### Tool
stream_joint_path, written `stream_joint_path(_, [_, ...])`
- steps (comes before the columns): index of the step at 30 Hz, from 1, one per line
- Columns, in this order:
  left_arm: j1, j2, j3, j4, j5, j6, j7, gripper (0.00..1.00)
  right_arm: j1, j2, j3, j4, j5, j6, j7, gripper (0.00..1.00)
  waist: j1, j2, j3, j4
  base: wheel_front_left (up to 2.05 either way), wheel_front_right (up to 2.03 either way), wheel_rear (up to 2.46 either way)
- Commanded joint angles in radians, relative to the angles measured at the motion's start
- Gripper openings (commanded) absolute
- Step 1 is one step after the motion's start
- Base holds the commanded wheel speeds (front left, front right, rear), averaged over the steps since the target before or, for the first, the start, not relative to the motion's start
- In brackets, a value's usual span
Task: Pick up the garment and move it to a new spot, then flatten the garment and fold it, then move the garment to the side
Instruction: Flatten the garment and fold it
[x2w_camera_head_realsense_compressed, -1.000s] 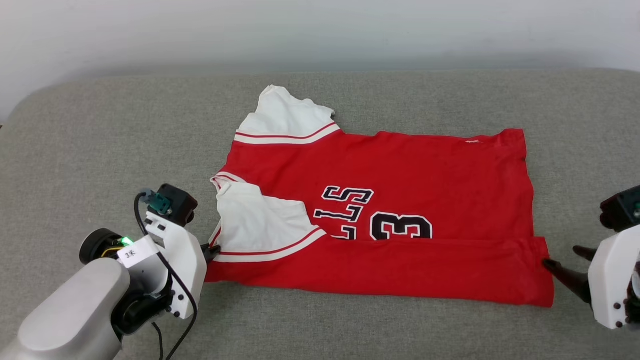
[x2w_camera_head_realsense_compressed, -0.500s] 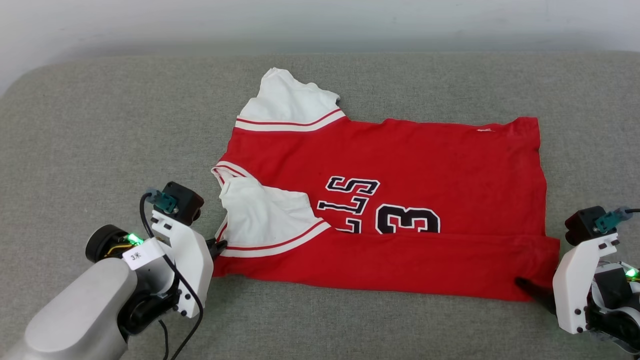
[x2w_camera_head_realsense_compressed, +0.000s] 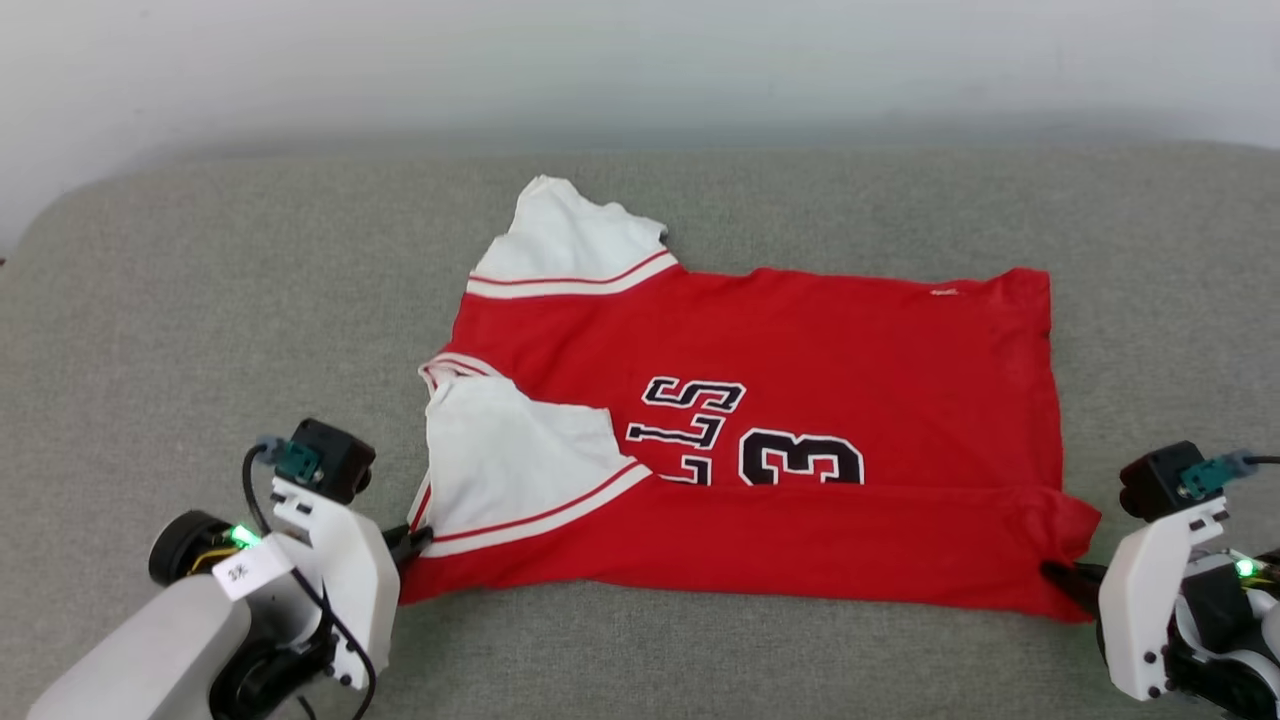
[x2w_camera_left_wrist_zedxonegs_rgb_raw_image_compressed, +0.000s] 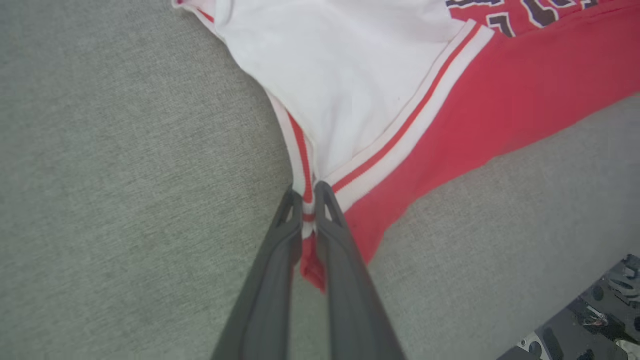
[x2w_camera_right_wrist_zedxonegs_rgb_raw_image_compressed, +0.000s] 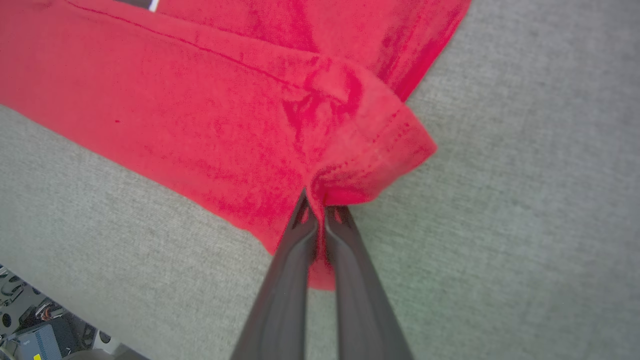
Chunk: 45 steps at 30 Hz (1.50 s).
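Observation:
The garment (x2w_camera_head_realsense_compressed: 800, 360), a red jersey with white sleeves and a black number 3, lies spread on the grey cushion with its near strip folded over. At its near left corner my left gripper (x2w_camera_head_realsense_compressed: 415, 541) is shut on the striped sleeve trim, seen close in the left wrist view as the garment (x2w_camera_left_wrist_zedxonegs_rgb_raw_image_compressed: 450, 100) pinched by that gripper (x2w_camera_left_wrist_zedxonegs_rgb_raw_image_compressed: 310, 192). My right gripper (x2w_camera_head_realsense_compressed: 1052, 573) is shut on the near right hem corner. In the right wrist view the red cloth of the garment (x2w_camera_right_wrist_zedxonegs_rgb_raw_image_compressed: 200, 100) bunches up at that gripper (x2w_camera_right_wrist_zedxonegs_rgb_raw_image_compressed: 315, 200).
The grey cushion (x2w_camera_head_realsense_compressed: 200, 300) stretches wide on both sides of the jersey and ends at a pale wall (x2w_camera_head_realsense_compressed: 640, 60) behind. Beyond the cushion's near edge, floor clutter (x2w_camera_right_wrist_zedxonegs_rgb_raw_image_compressed: 30, 330) shows.
My right gripper has moved in onto the near right hem corner and shut on it, bunching the cloth. The left gripper keeps its hold. The camera shifted between frames.

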Motion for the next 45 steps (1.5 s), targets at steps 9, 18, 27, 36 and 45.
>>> stream_joint_path(9, [0.133,0.067,0.009,-0.142,-0.029,0.067,-0.01,0.0,0.095,-0.096,-0.022,-0.124,0.031,-0.001,-0.028,0.0,0.0,-0.0001,-0.077,0.001,0.0,0.0,0.0])
stream_joint_path(18, [0.23,0.107,0.009,-0.24,-0.054,0.131,-0.007,0.0,0.226,-0.128,-0.112,-0.234,0.024,-0.001,0.024,0.0,0.0,-0.0001,-0.095,0.004,0.0,0.0,0.0])
stream_joint_path(27, [0.258,0.094,0.011,-0.193,-0.076,0.143,-0.022,0.0,0.272,-0.062,-0.15,-0.198,-0.009,-0.001,0.063,0.0,0.0,-0.0001,-0.064,-0.003,0.0,0.0,0.0])
stream_joint_path(36, [0.237,0.058,0.009,-0.091,-0.064,0.12,-0.068,0.78,0.254,0.003,-0.15,-0.127,-0.04,-0.001,-0.037,1.0,0.0,-0.0001,-0.052,0.0,0.0,0.0,0.0])
stream_joint_path(45, [0.194,0.066,0.044,-0.107,-0.013,0.13,-0.168,1.0,0.272,0.022,-0.216,-0.189,-0.104,-0.001,-0.244,1.0,0.0,-0.0001,-0.102,-0.008,0.0,0.0,0.0])
